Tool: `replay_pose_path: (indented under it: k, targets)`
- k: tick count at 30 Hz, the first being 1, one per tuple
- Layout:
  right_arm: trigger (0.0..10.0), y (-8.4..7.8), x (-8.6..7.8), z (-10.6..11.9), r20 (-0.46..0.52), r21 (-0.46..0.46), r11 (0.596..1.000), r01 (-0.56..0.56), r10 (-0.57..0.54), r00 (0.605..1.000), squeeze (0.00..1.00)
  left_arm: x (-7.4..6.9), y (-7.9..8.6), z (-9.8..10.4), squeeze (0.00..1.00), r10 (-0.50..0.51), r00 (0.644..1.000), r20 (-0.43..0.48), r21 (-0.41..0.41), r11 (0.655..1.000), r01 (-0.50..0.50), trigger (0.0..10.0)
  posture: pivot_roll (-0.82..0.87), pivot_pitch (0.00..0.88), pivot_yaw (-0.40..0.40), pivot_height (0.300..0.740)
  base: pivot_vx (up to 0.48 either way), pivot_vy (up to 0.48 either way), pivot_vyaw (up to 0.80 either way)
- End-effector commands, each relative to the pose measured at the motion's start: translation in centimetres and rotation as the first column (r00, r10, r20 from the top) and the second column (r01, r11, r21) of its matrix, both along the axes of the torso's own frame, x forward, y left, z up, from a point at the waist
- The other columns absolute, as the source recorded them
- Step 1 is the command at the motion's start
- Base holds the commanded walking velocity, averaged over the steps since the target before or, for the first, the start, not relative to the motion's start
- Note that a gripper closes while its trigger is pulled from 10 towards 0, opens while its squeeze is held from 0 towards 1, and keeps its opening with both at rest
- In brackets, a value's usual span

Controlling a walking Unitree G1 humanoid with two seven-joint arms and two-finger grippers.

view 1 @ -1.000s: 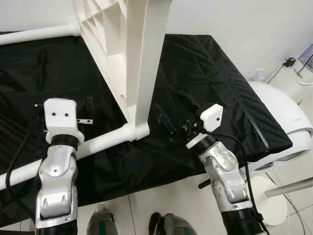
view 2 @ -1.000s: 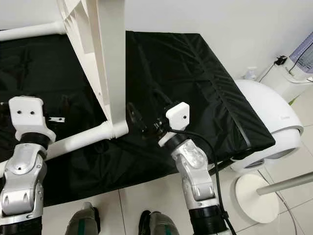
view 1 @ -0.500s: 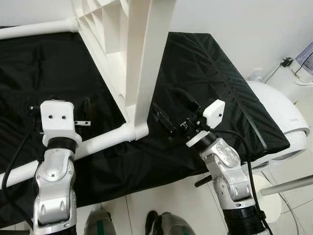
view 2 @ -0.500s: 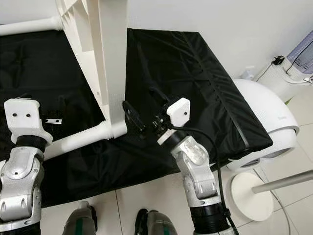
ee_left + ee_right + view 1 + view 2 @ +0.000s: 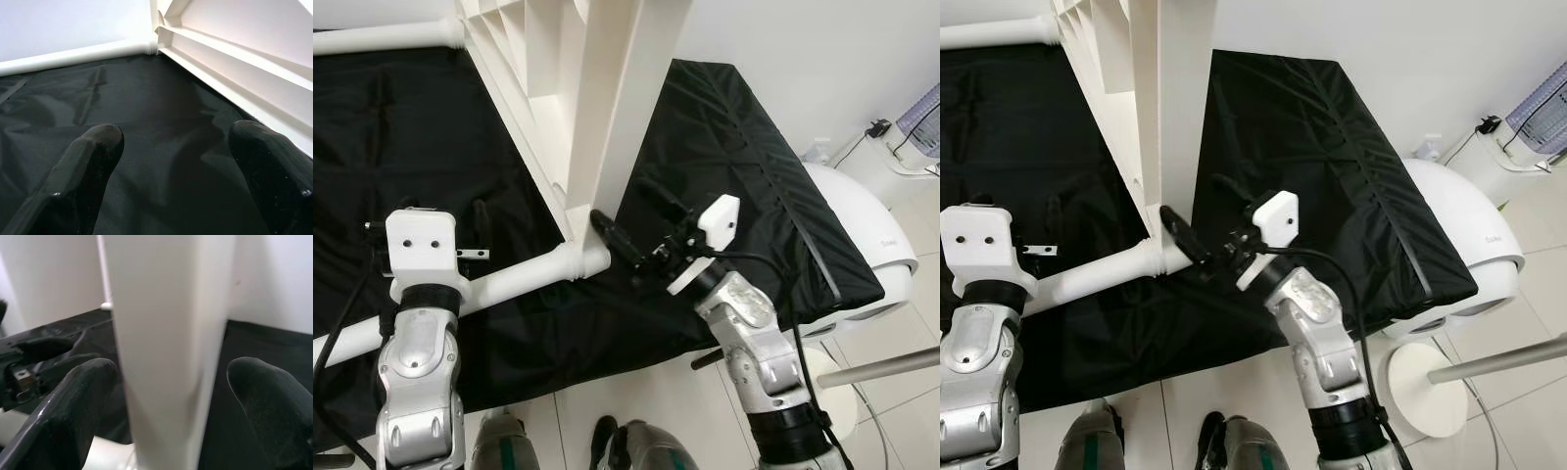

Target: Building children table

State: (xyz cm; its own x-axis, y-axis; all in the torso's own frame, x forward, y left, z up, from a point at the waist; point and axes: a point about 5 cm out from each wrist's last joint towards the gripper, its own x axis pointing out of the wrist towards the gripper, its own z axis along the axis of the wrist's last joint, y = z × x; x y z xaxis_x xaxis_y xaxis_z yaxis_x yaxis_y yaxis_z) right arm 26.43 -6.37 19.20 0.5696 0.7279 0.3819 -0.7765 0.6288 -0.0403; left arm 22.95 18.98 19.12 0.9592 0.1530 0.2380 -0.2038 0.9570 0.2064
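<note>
The white table (image 5: pixel 578 108) stands tipped on its side on the bench (image 5: pixel 734 147), which is draped in black cloth. Its ribbed underside faces my left, and its flat edge rises toward my head. One round leg (image 5: pixel 509 282) runs from the near corner across the cloth toward my left arm; another leg (image 5: pixel 382 37) lies along the far side.

My right fingers (image 5: pixel 628 227) reach in at that near corner, spread apart. In the right wrist view the table's upright white edge (image 5: pixel 166 342) stands between the two pads (image 5: pixel 78 406), and I cannot tell whether either one touches it.

My left fingers (image 5: pixel 171 171) are also apart, held over bare black cloth just beside the ribbed underside, gripping nothing. My left wrist hangs above the near leg.

A white rounded appliance (image 5: pixel 862 245) sits on the tiled floor (image 5: pixel 901 392) off the bench's right end, beside a round white stand base (image 5: pixel 1420 387).
</note>
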Motion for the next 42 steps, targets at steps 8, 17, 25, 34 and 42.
replay_pose_path:
  k: [8, 17, 25, 34, 42]
  targets:
    - [10.0, 0.9, 0.6, -0.3, 0.012, -0.021, 1.0, -0.011, 0.012, 1.0, 0.0, -0.1, -0.4, -0.1, 0.0, 0.065, 0.998, 0.003, -0.021, 0.998, -0.065, 10.0, 0.23, 0.162, -0.211, 0.74, 0.0, 0.0, 0.0]
    - [10.0, 2.6, 1.5, 0.7, 0.042, 0.016, 0.996, 0.091, -0.092, 0.995, 0.0, 0.1, -0.9, -0.3, 0.0, 0.035, 0.999, -0.007, -0.028, 0.999, -0.036, 10.0, 0.23, 0.162, -0.209, 0.74, 0.0, 0.0, 0.0]
    - [10.0, 3.4, 1.4, 1.3, 0.049, 0.05, 0.988, 0.147, -0.15, 0.987, 0.0, 0.1, -1.1, -0.3, 0.0, 0.03, 0.999, -0.011, -0.032, 0.999, -0.03, 10.0, 0.23, 0.151, -0.217, 0.74, 0.0, 0.0, 0.0]
    - [10.0, 5.1, 1.9, 3.0, 0.041, 0.123, 0.971, 0.204, -0.211, 0.977, 0.0, 0.3, -1.7, -0.6, 0.0, 0.011, 1.0, -0.02, -0.042, 0.999, -0.012, 10.0, 0.23, 0.139, -0.22, 0.74, 0.0, 0.0, 0.0]
    - [4.7, 5.5, 2.1, 3.5, 0.037, 0.134, 0.968, 0.214, -0.221, 0.975, 0.0, 0.3, -1.7, -0.6, 0.0, 0.01, 1.0, -0.02, -0.043, 0.999, -0.011, 10.0, 0.24, 0.129, -0.221, 0.74, 0.0, 0.0, 0.0]
